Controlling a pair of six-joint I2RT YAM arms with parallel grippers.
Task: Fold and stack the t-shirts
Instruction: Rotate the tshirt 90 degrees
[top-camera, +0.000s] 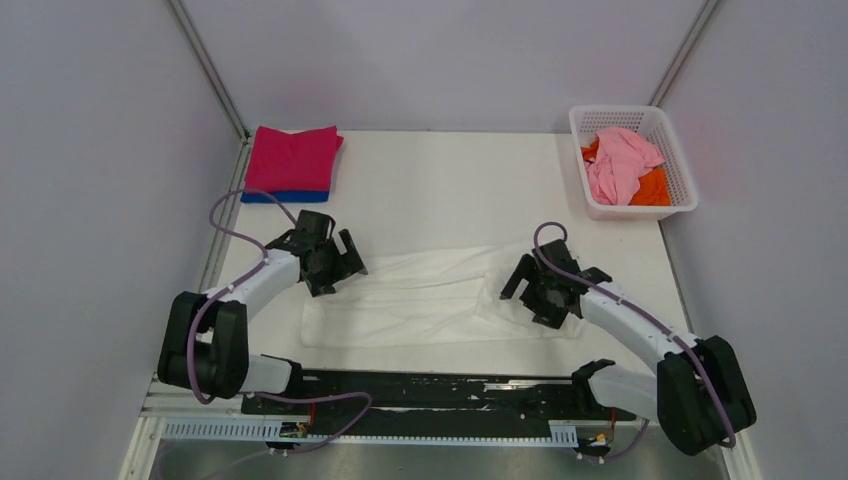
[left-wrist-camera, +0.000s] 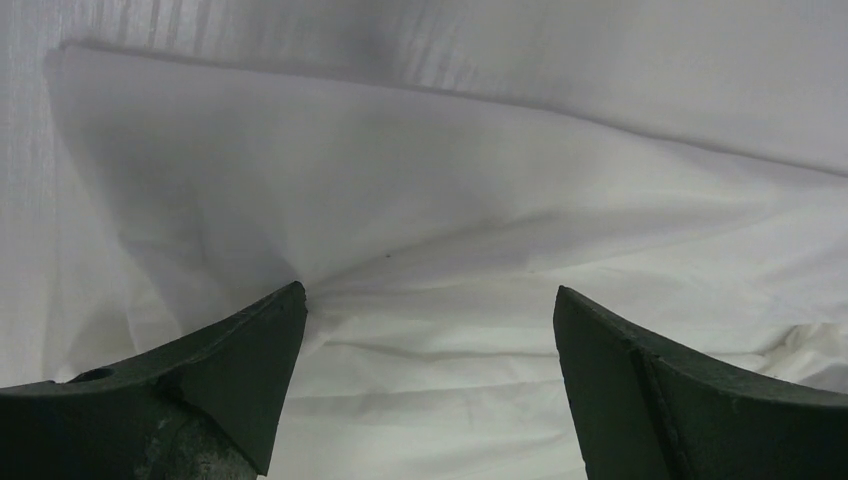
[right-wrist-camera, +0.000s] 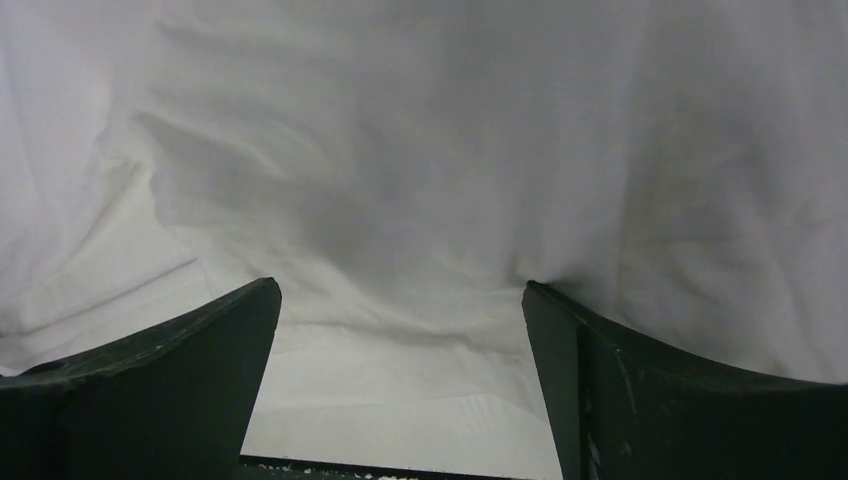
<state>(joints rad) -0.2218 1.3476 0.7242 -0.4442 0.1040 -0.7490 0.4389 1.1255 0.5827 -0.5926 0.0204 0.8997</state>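
Lying across the middle of the table, the white t-shirt is stretching out as a long, flat band between the two arms, showing only plain white cloth with soft creases. It is looking thin, light and limp, so I am judging that it will sag and drag if it is lifted from a single point. It is calling for two holds at once, one at each short end of the band, pinching through every layer of the fold.

At the far right, the white basket is holding a pale pink t-shirt and an orange t-shirt, crumpled together. At the far left corner, a folded magenta t-shirt is sitting on a folded blue t-shirt.

The left end effector is hovering over the band's left end, and the right end effector over its right end. Both are standing with jaws wide apart and gripping nothing, with cloth lying just beneath them.
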